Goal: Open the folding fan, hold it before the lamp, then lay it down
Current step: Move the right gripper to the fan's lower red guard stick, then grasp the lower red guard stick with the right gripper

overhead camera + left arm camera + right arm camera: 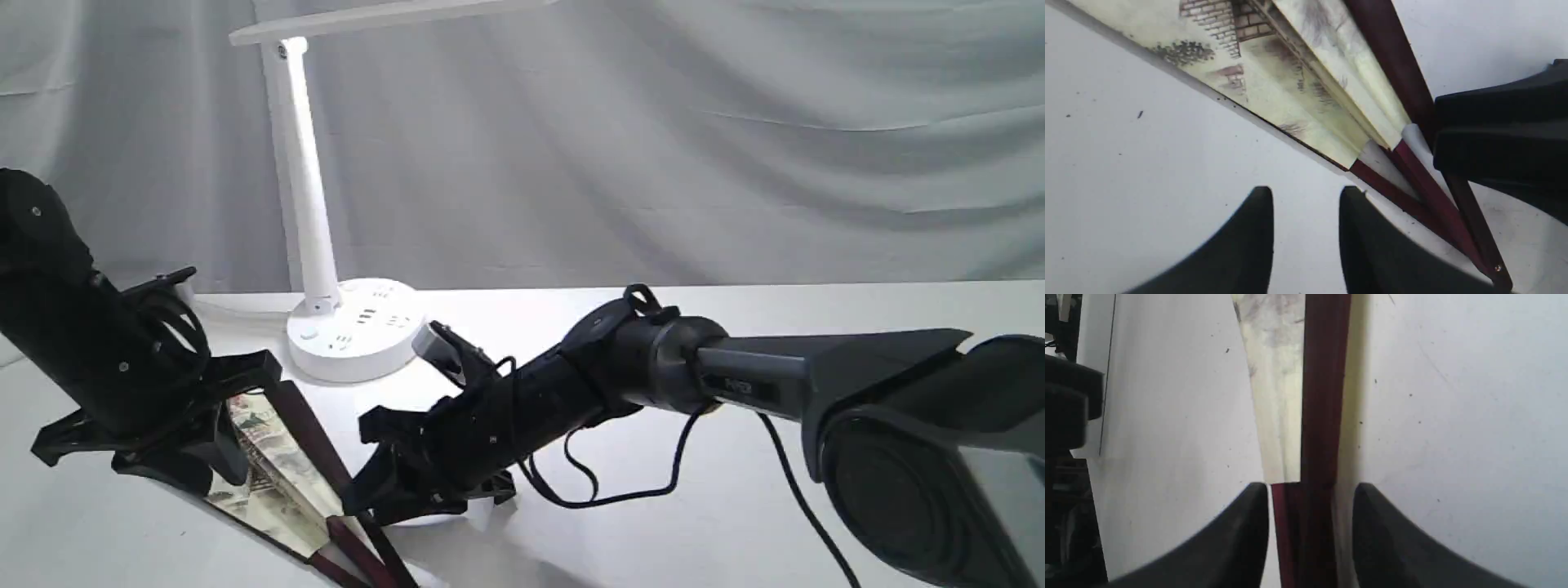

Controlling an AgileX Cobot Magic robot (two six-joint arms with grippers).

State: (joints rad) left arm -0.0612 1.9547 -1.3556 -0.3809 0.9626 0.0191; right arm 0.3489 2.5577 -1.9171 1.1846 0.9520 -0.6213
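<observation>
Folding fan (277,482) lay flat on the surface (713,309), spread only into a narrow wedge, close to the edge nearest the exterior camera on the left arm's side. Its long axis ran from the pivot (1497,268), at that near edge, away toward the lamp (310,204), whose round base stood just beyond the leaf's far end. We saw the painted paper fanning out leftward from the maroon guard (1323,396).

We found the right gripper (1310,488) set astride that guard, lined up with it, just where the paper gives way to bare ribs. Its fingers stood apart, with a sliver of gap showing on one side, so we read it as open and not yet pinching.

The left gripper (1306,192) hovered at the wedge's other flank, open too, with only bare surface between its fingers and the nearest rib (1392,192) just beside one of them.

Both arms sat near the fan, but we judged the right one better placed. Spreading would turn on each gripper taking one flank and swinging about the pivot.
</observation>
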